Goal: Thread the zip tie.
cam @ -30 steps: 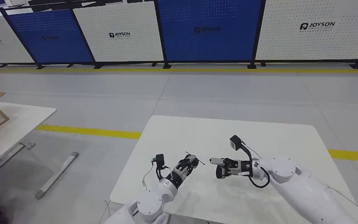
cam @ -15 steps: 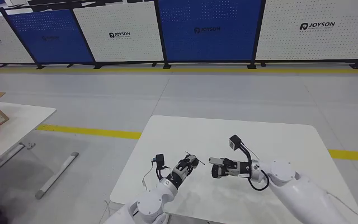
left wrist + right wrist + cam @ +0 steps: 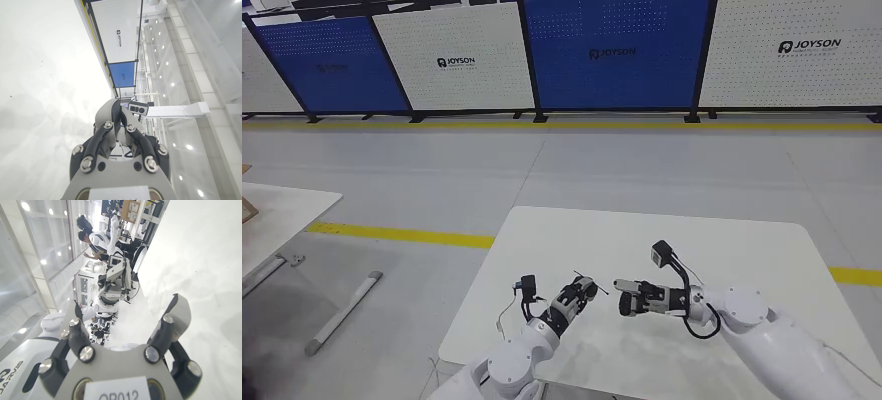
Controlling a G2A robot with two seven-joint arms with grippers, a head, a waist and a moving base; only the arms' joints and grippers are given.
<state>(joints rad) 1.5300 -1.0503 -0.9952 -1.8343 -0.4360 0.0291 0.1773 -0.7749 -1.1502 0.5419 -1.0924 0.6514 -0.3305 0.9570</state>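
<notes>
A thin black zip tie (image 3: pixel 592 281) sticks out past the fingertips of my left gripper (image 3: pixel 583 289), which is shut on it above the white table (image 3: pixel 662 230). In the left wrist view the zip tie (image 3: pixel 119 91) rises as a narrow strip from between the closed pads of the left gripper (image 3: pixel 119 107). My right gripper (image 3: pixel 621 297) hovers just to the right of the tie's free end, facing it, open with nothing between its fingers. In the right wrist view the right gripper (image 3: pixel 125 305) is spread wide, and the left gripper (image 3: pixel 122 270) shows straight ahead.
The table's near-left edge (image 3: pixel 467 330) lies close beneath the left arm. Bare tabletop stretches behind and to the right of both grippers. A second white table (image 3: pixel 282 215) stands far off at the left, across open floor.
My right gripper has moved a little to the left, closing the gap to the zip tie's free end. The left gripper has held still with the tie.
</notes>
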